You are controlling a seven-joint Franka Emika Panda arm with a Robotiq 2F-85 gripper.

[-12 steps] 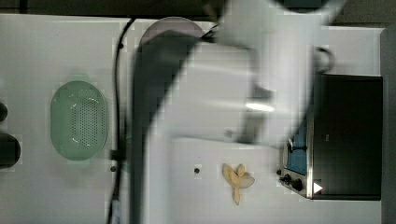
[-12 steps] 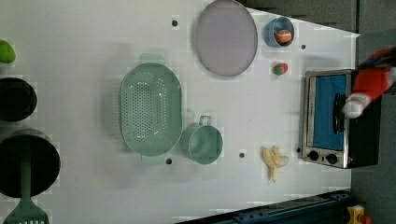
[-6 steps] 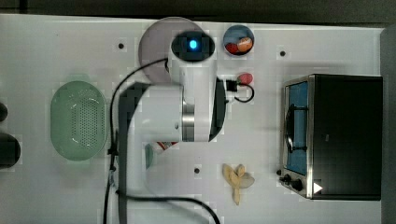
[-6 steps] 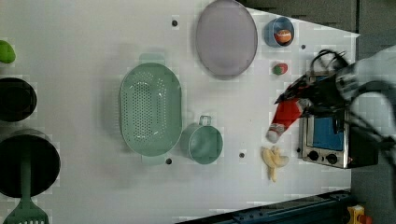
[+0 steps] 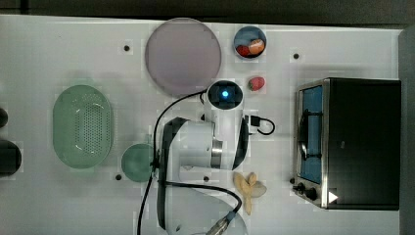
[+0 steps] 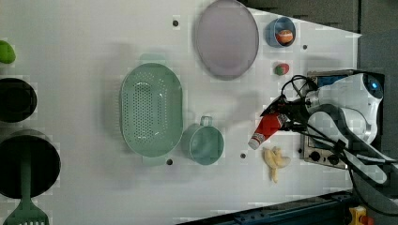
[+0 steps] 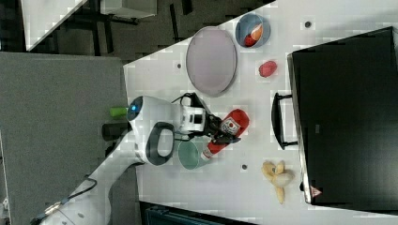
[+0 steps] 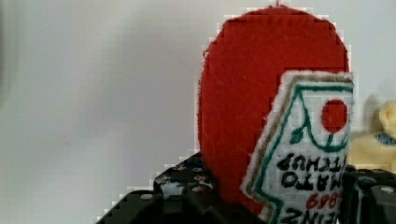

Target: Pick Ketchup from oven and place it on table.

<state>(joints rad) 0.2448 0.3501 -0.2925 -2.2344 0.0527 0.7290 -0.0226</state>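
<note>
Ketchup bottle is out of the toaster oven and clamped in the hand, hanging over the white tabletop just off the oven front, lower right of centre in the left view. Bottle is tilted, white cap pointing down toward the tabletop, red base up in the grip. Right view shows it mid frame, crosswise in the hand, between the green cup and the oven's black handle. Wrist view: red body and Tomato Ketchup label close up, black fingers on either side, so the hand is closed on the bottle, not empty.

Step, as I read it: pick done, carry-out done, now the lowering and place phase. Cannot tell whether the cap already touches the tabletop; it looks close but apart.

Next move calls for coming down onto a bare patch, clear of the banana peel just below in the left view and the cup to the left view's left, then parting the fingers and backing off. Tilted cap-down, it will likely end lying flat, not standing. Soft plush-looking body, so little roll risk
</note>
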